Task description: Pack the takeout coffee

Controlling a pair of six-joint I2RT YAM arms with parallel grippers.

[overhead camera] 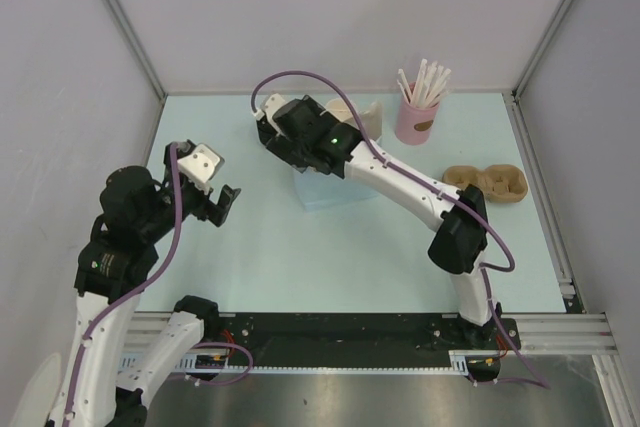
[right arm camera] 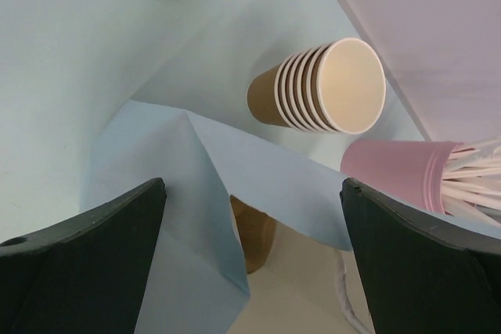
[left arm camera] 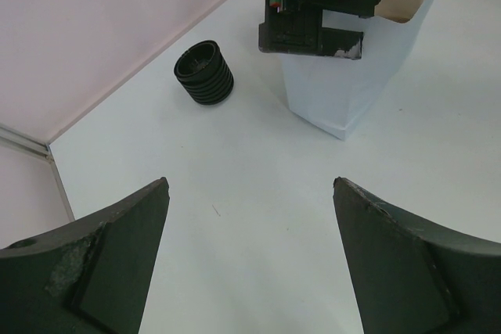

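Down inside the pale blue paper bag (right arm camera: pixel 156 146), which stands near the middle of the table (overhead camera: pixel 300 257), a strip of brown kraft wall shows through the open mouth in the right wrist view. I take this for the takeout coffee (right arm camera: pixel 254 232), standing upright against a fold of the bag, though no view shows its black lid. The right gripper (right arm camera: pixel 252 193) hangs directly over that mouth with its jaws spread wide and nothing between them. The left gripper (left arm camera: pixel 250 185), well apart from the bag on its left, is likewise wide open and empty above bare table. By my judgement the cup is light, and how full it is cannot be told. Its thin paper wall would buckle under a hard pinch, and the kraft surface should give fair friction. The safest hold is probably around the body just below the rim, where the lid stiffens it, keeping it level so the lid is not popped off. By count there is one such cup and one bag. One stack of about six lidless brown cups (right arm camera: pixel 313 91) stands upright. There is one stack of black lids (left arm camera: pixel 205 72), too tightly nested to count. One pink cup (right arm camera: pixel 399 174) holds a bundle of white sticks (overhead camera: pixel 425 82), and one pulp carrier tray (overhead camera: pixel 485 184) lies at the right.
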